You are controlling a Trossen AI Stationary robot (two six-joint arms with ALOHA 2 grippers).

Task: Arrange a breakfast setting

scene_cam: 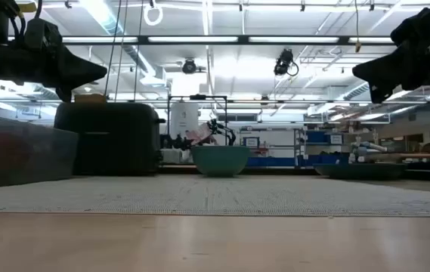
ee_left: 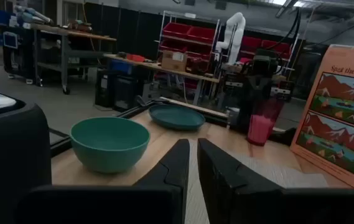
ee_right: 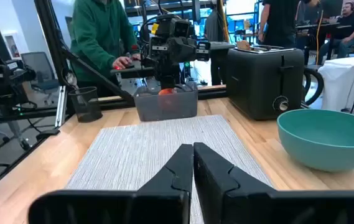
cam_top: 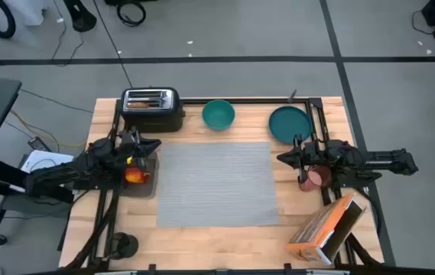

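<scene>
The grey ribbed placemat [cam_top: 215,183] lies flat at the table's middle. The teal bowl [cam_top: 219,114] and teal plate [cam_top: 290,124] stand beyond its far edge. The pink cup [cam_top: 314,178] stands right of the mat, beside my right arm. The red-orange fruit [cam_top: 135,174] lies in a clear container [ee_right: 166,102] left of the mat. Toast [cam_top: 144,99] sticks out of the black toaster's [cam_top: 152,107] slots. A dark cup stands at the near left corner. My left gripper [cam_top: 154,145] hovers shut and empty above the mat's far-left corner. My right gripper [cam_top: 282,158] hovers shut and empty at the mat's right edge.
An orange picture box [cam_top: 326,229] lies at the near right corner. A black frame [cam_top: 320,114] runs along the table's far and right sides. A person in a green top [ee_right: 102,37] stands beyond the table's left side.
</scene>
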